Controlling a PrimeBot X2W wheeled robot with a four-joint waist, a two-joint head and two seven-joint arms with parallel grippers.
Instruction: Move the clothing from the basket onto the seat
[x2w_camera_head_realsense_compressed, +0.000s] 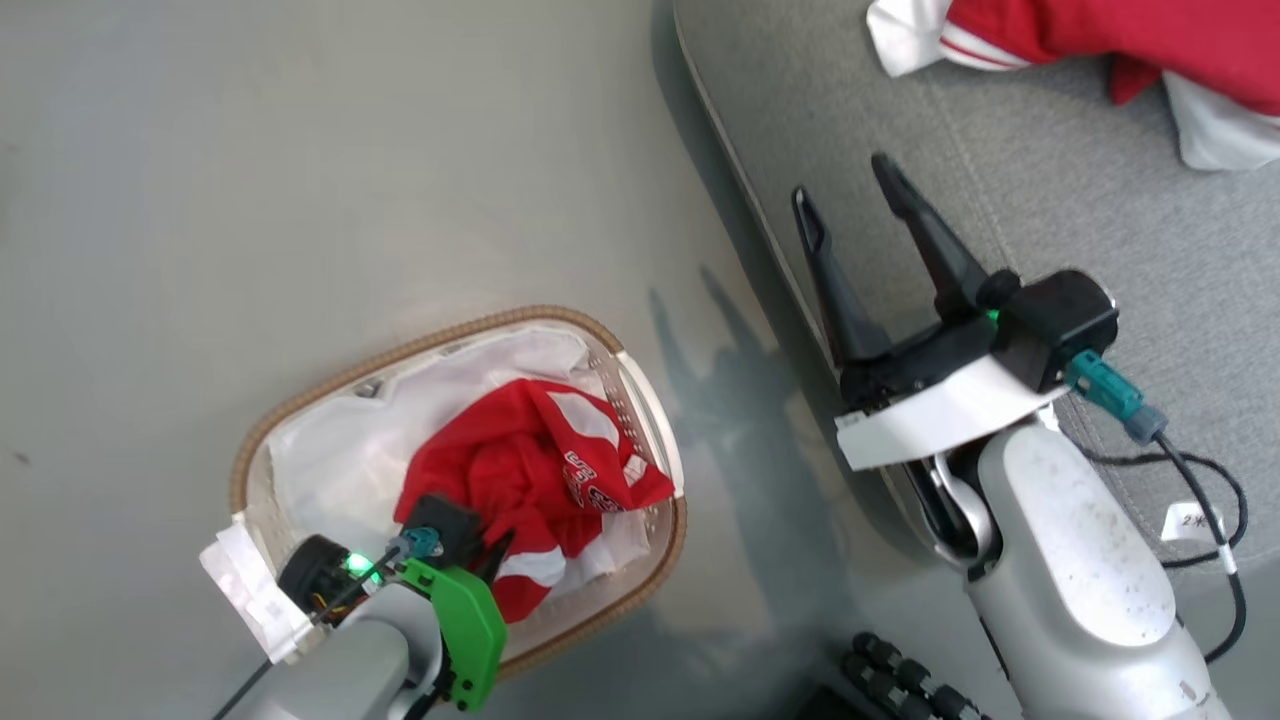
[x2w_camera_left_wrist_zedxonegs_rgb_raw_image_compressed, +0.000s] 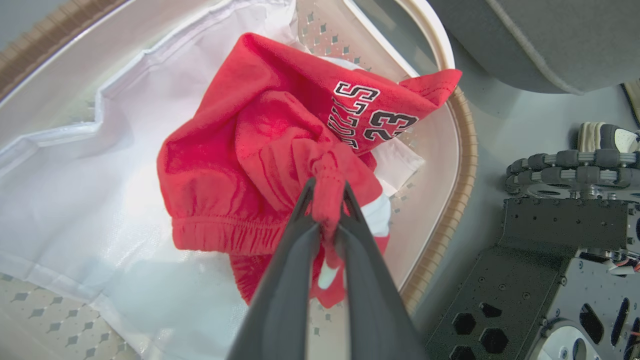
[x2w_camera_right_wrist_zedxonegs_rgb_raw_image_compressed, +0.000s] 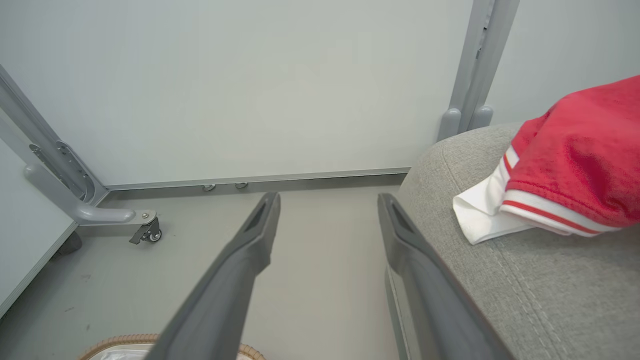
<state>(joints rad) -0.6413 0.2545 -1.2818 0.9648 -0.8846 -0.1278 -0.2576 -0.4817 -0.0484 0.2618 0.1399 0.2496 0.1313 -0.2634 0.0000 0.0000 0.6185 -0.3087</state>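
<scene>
Red clothing (x2w_camera_head_realsense_compressed: 535, 470) with white lettering lies bunched in the white basket (x2w_camera_head_realsense_compressed: 300, 395) on the floor. My left gripper (x2w_camera_left_wrist_zedxonegs_rgb_raw_image_compressed: 326, 192) reaches down into the basket and is shut on a pinched fold of the red clothing (x2w_camera_left_wrist_zedxonegs_rgb_raw_image_compressed: 260, 155). Another red and white garment (x2w_camera_head_realsense_compressed: 1120, 45) lies on the grey seat (x2w_camera_head_realsense_compressed: 1050, 170) at the upper right. My right gripper (x2w_camera_head_realsense_compressed: 850, 190) hangs open over the seat's left edge, holding nothing; in the right wrist view its fingers (x2w_camera_right_wrist_zedxonegs_rgb_raw_image_compressed: 330, 200) point past the seat (x2w_camera_right_wrist_zedxonegs_rgb_raw_image_compressed: 525, 280) and the garment (x2w_camera_right_wrist_zedxonegs_rgb_raw_image_compressed: 575, 160).
A white cloth (x2w_camera_left_wrist_zedxonegs_rgb_raw_image_compressed: 75, 190) covers part of the basket's inside. The robot's dark base (x2w_camera_left_wrist_zedxonegs_rgb_raw_image_compressed: 560, 260) stands right of the basket. A grey wall panel with a castor foot (x2w_camera_right_wrist_zedxonegs_rgb_raw_image_compressed: 145, 232) is beyond the seat. Bare grey floor (x2w_camera_head_realsense_compressed: 250, 180) lies around the basket.
</scene>
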